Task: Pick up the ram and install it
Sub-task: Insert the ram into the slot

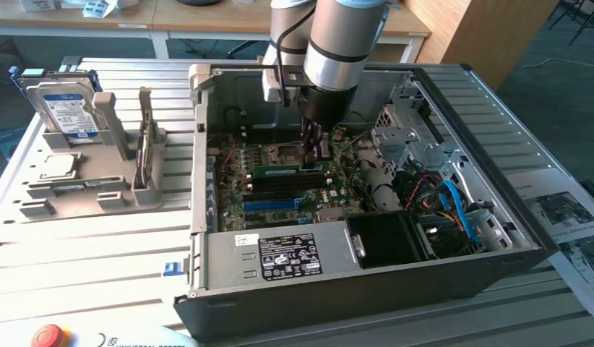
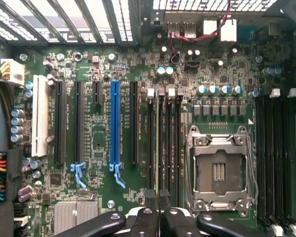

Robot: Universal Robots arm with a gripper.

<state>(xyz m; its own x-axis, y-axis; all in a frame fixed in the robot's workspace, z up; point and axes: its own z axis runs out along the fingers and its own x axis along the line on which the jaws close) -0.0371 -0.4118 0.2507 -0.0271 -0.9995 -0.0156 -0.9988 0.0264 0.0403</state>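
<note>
The ram (image 1: pixel 289 170) is a thin green stick standing on edge along one of the dark memory slots of the motherboard (image 1: pixel 241 189) inside the open computer case (image 1: pixel 528 238). In the wrist view the ram (image 2: pixel 158 148) shows edge-on as a narrow yellowish-green line between the black slots beside the CPU socket (image 2: pixel 218 170). My gripper (image 1: pixel 313 159) reaches straight down into the case at one end of the stick. Its two black fingers (image 2: pixel 150 201) press close together around the stick's edge, so the gripper (image 2: pixel 158 200) is shut on the ram.
A silver hard drive (image 1: pixel 68 108) with a blue-white label stands in a grey holder (image 1: pixel 95 184) at the exterior view's left. A long blue slot (image 2: pixel 114 123) lies near the memory slots. The power supply (image 1: pixel 277 256), blue cables (image 1: pixel 458 206) and drive cage (image 1: pixel 412 137) crowd the case.
</note>
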